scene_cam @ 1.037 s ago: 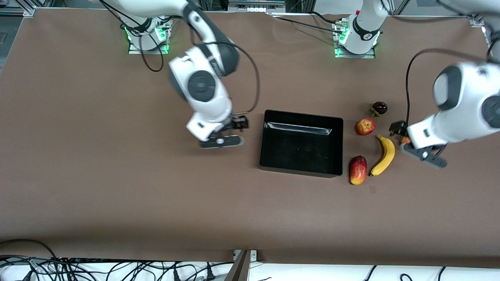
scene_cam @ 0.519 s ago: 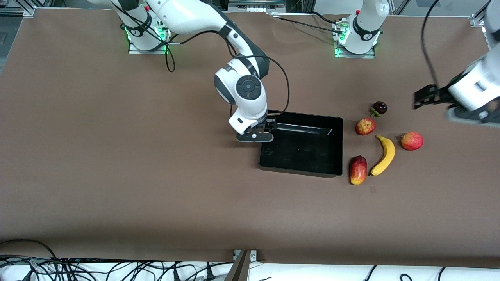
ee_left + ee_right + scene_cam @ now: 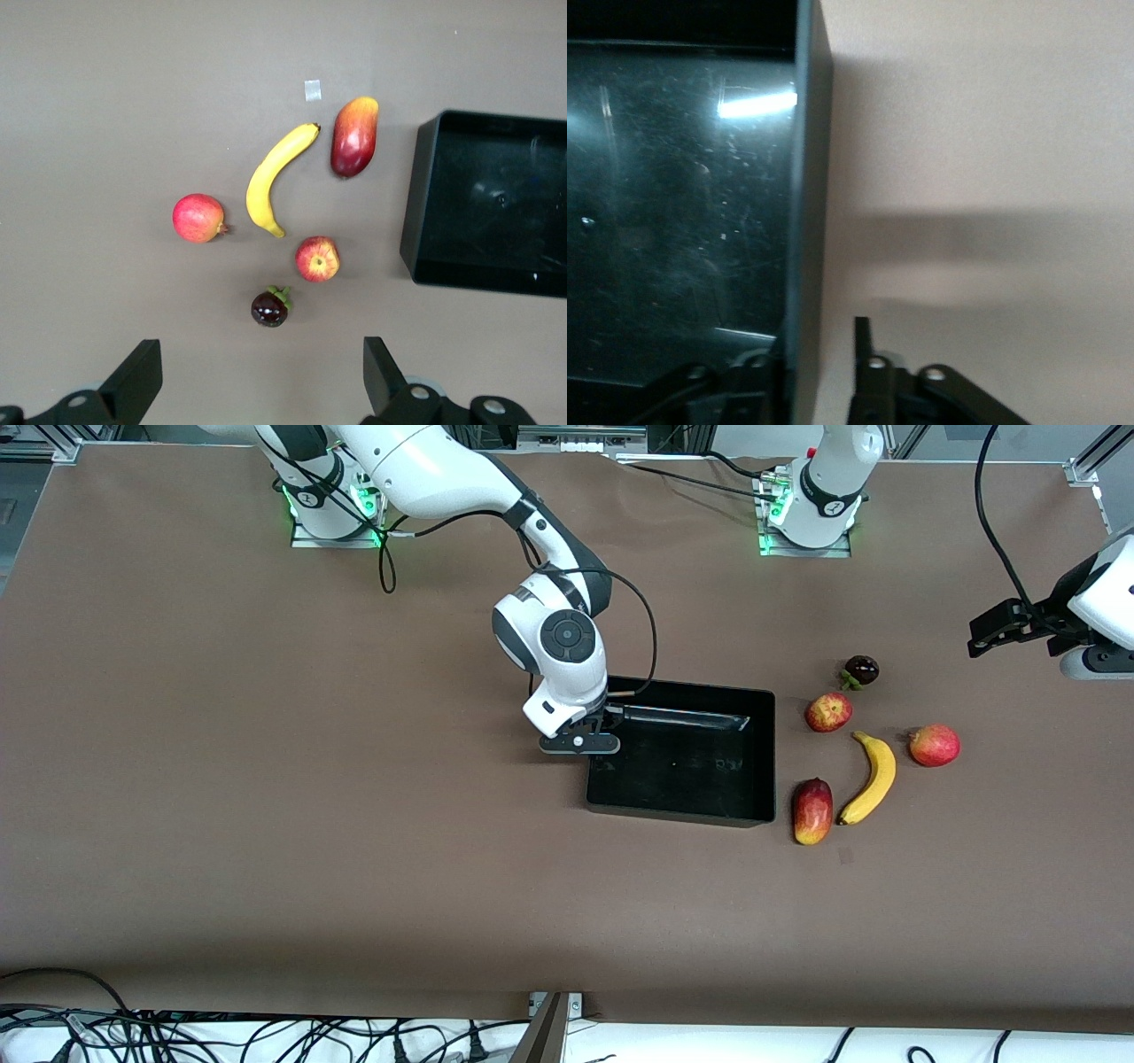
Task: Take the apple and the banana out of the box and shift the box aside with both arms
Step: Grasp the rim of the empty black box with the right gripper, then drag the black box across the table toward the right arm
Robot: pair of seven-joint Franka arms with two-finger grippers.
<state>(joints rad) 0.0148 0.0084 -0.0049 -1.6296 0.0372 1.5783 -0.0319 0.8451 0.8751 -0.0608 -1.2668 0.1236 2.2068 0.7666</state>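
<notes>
Front view: the right hand (image 3: 595, 737) straddles the wall of the empty black box (image 3: 762, 757) at the end toward the right arm. The banana (image 3: 871, 778) and apple (image 3: 828, 712) already lie on the desk (image 3: 266, 824) beside the box's other end, among a mango (image 3: 812, 810), a red fruit (image 3: 934, 745) and a dark fruit (image 3: 860, 670). The left hand (image 3: 988, 631) hovers high, well apart from the box.

Left wrist view: left hand (image 3: 257, 376) fingers stand wide apart, empty, above the fruit; the box (image 3: 416, 230) lies beside them.

Right wrist view: right hand (image 3: 819, 359) fingers sit either side of the box wall (image 3: 806, 221), nearly clamped; the box's free end faces the left arm.
</notes>
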